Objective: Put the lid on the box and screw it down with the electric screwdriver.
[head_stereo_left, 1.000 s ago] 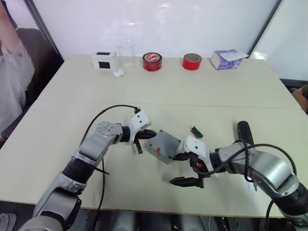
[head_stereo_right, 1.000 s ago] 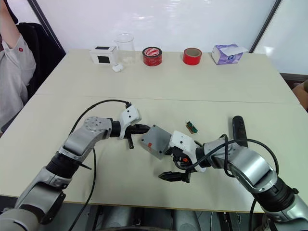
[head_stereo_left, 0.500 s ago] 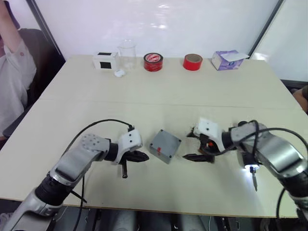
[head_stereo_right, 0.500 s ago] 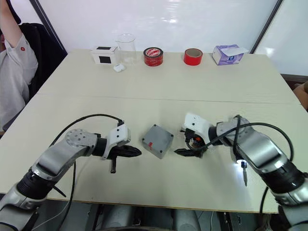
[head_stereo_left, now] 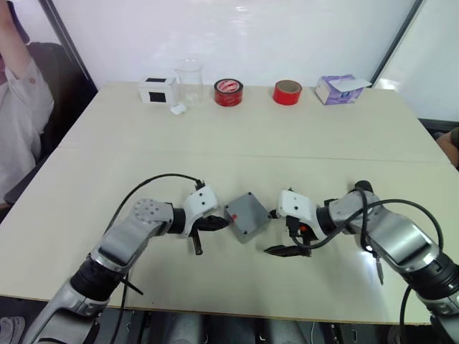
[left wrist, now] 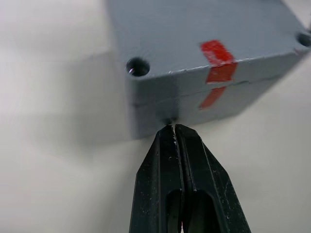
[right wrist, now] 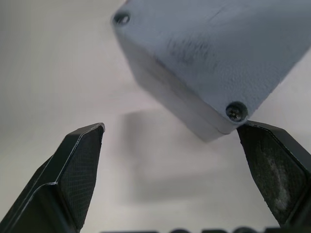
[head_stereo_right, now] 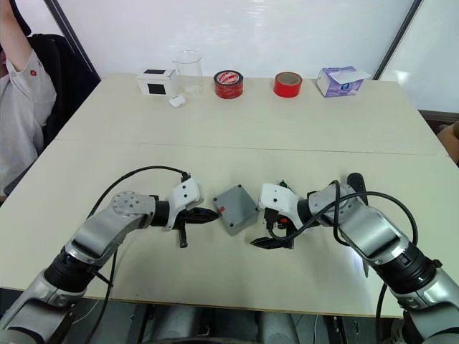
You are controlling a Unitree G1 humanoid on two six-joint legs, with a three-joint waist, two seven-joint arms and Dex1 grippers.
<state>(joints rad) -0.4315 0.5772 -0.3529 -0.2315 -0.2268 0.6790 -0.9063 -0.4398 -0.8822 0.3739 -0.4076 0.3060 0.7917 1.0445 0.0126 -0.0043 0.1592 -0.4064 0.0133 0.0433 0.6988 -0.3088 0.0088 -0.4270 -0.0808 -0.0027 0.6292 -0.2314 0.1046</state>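
From the head cameras, the box [head_stereo_left: 246,216] sits near the front middle of the pale surface [head_stereo_left: 244,136], its lid [head_stereo_left: 248,210] already in place on top, a small red mark on the side facing the robot. The left tool [head_stereo_left: 219,223] points at it from the left with its tips just at the box's edge. The right tool [head_stereo_left: 281,232] comes in from the other side, one finger near the box, the other lower toward the front edge. The electric screwdriver [head_stereo_left: 365,190] lies behind the right forearm, mostly hidden by it. Along the far edge stand a white box [head_stereo_left: 156,89], a clear beaker [head_stereo_left: 189,80], two red tape rolls [head_stereo_left: 227,92] and a purple tissue box [head_stereo_left: 336,88].

In the left wrist view, the left tool's fingers [left wrist: 165,184] are pressed together, tips touching the box's side wall below the lid seam.

In the right wrist view, the right tool's fingers [right wrist: 80,167] stand wide apart, a corner of the box with a screw [right wrist: 236,111] between them.
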